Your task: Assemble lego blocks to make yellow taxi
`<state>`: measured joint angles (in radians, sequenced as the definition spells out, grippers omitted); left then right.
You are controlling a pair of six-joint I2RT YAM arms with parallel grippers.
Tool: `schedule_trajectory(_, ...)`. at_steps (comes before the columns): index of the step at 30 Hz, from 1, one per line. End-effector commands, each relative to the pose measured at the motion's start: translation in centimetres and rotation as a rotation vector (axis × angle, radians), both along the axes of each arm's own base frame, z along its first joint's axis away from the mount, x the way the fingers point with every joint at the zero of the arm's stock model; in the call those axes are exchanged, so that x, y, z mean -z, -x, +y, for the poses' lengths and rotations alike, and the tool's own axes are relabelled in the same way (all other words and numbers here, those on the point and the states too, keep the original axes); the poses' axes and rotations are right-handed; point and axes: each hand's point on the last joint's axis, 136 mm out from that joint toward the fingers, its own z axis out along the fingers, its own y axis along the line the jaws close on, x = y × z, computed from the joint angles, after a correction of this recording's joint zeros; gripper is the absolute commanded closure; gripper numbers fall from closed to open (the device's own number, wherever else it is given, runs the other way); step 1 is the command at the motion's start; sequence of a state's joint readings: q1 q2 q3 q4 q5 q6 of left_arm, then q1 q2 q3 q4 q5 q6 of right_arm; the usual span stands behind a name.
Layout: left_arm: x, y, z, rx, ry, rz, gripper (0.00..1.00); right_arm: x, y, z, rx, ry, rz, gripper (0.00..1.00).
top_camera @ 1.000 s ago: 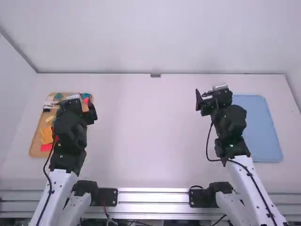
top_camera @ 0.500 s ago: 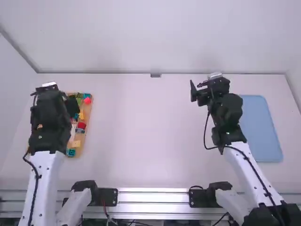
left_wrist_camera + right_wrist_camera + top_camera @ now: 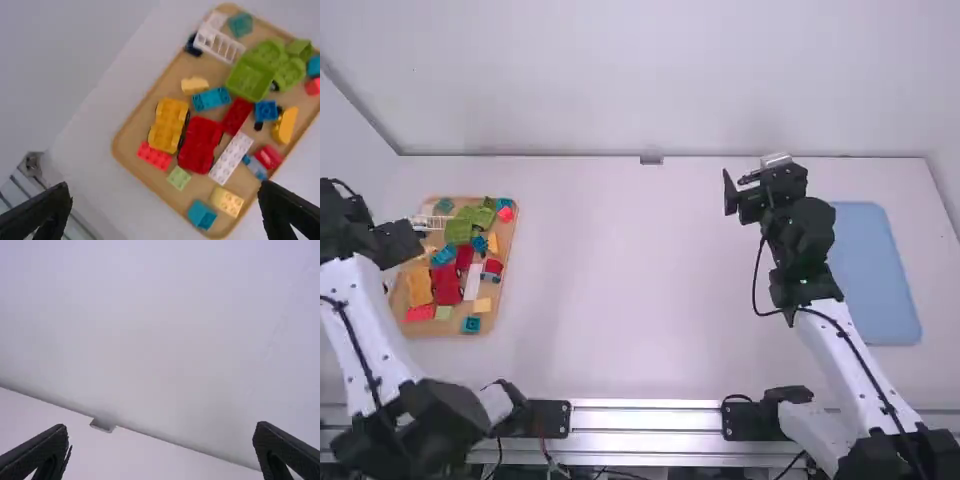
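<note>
Two black fingers on the left gripper [image 3: 404, 242] stand spread wide and released, beside the tan rectangular tray [image 3: 141, 125] on the left of the white table [image 3: 620, 280]. Within that tray lies the yellow studded wheeled base [image 3: 169, 124], with the red studded wheeled base [image 3: 199, 145] just to its right. Near them are a bright red flat brick [image 3: 154, 156], a long white studded brick [image 3: 231, 157], a pale yellow brick [image 3: 226, 201] and a yellow curved block [image 3: 286, 125]. Well apart, the right gripper [image 3: 742, 190] is also released, its fingers parted, near the flat light-blue tray [image 3: 875, 275] at the table's right.
</note>
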<state>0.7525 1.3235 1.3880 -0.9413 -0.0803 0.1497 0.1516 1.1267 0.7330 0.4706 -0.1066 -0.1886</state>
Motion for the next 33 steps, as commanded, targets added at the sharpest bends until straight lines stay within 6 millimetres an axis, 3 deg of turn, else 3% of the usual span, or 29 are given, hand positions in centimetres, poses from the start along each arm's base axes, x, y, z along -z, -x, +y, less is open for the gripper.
schedule_trajectory(1, 1.6, -0.8, 1.1, 0.09, 0.088, 0.018, 0.01, -2.0, -0.2, 0.2, -0.003, -0.004, -0.045, 0.02)
schedule_trajectory(6, 6.6, 0.2, 4.6, 0.034, 0.217, 0.136, 0.01, -2.0, -0.2, 0.2, -0.003, -0.005, -0.045, 0.02)
schedule_trajectory(8, 9.3, 0.3, 5.5, 0.059, 0.266, 0.194, 0.01, -2.0, -0.2, 0.3, -0.006, -0.005, -0.045, 0.02)
schedule_trajectory(10, 10.7, 0.1, 5.9, 0.086, 0.281, 0.22, 0.0, -2.0, -0.2, 0.2, -0.004, -0.013, -0.043, 0.02)
schedule_trajectory(13, 13.8, -1.0, 6.8, 0.157, 0.292, 0.261, 0.17, -2.0, -0.2, 0.3, -0.007, -0.014, -0.042, 0.02)
schedule_trajectory(16, 15.9, -1.5, 7.2, 0.196, 0.307, 0.288, 0.18, -2.0, -0.2, 0.3, -0.007, -0.014, -0.042, 0.02)
schedule_trajectory(23, 17.8, -1.9, 7.7, 0.205, 0.313, 0.272, 0.22, -1.9, -0.2, 0.3, -0.007, -0.014, -0.037, 0.02)
schedule_trajectory(28, 18.5, -2.8, 6.5, 0.273, 0.338, 0.227, 0.25, -1.9, -0.2, 0.3, -0.008, -0.014, -0.038, 0.02)
schedule_trajectory(33, 19.7, -2.6, 6.1, 0.273, 0.345, 0.228, 0.24, -1.9, -0.2, 0.3, -0.007, -0.014, -0.038, 0.02)
